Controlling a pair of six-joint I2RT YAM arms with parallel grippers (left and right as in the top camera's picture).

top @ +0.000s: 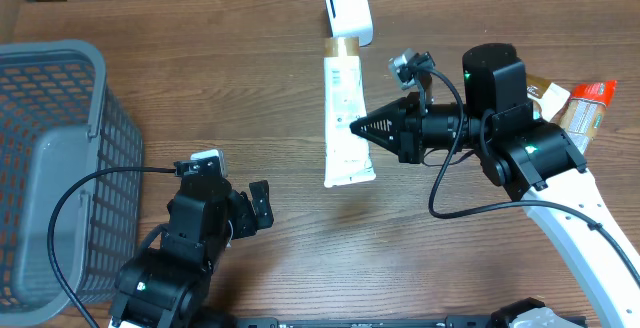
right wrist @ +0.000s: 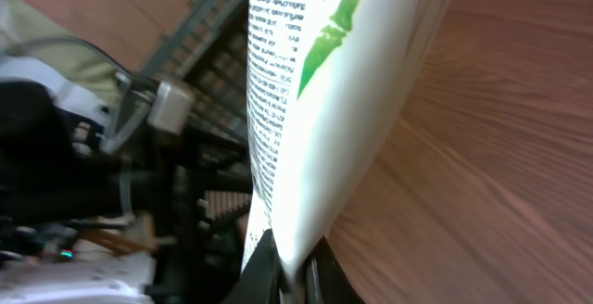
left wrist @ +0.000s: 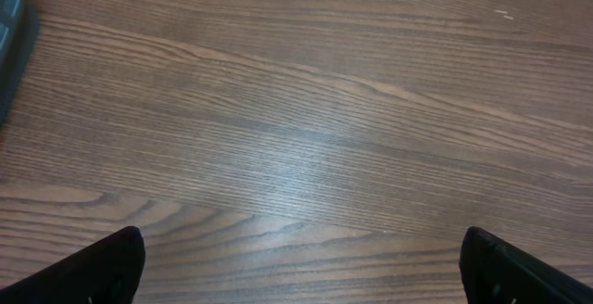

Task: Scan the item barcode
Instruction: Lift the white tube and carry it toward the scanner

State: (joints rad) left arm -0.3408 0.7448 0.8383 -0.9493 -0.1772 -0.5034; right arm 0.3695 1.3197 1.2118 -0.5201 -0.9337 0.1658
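The white tube (top: 345, 108) is clamped near its middle by the right gripper (top: 360, 126), whose jaws are shut on it. It is held over the table (top: 230, 78) with its gold cap just beside the white scanner (top: 348, 10). The step in hand is judged to be presenting the barcode. Only fine print is seen in the right wrist view and no barcode can be made out, so the tube is best rolled slowly about its long axis until the code faces the scanner, without the scanner being knocked. The left gripper (top: 260, 206) is held empty, jaws wide, near the grey basket (top: 60, 58).
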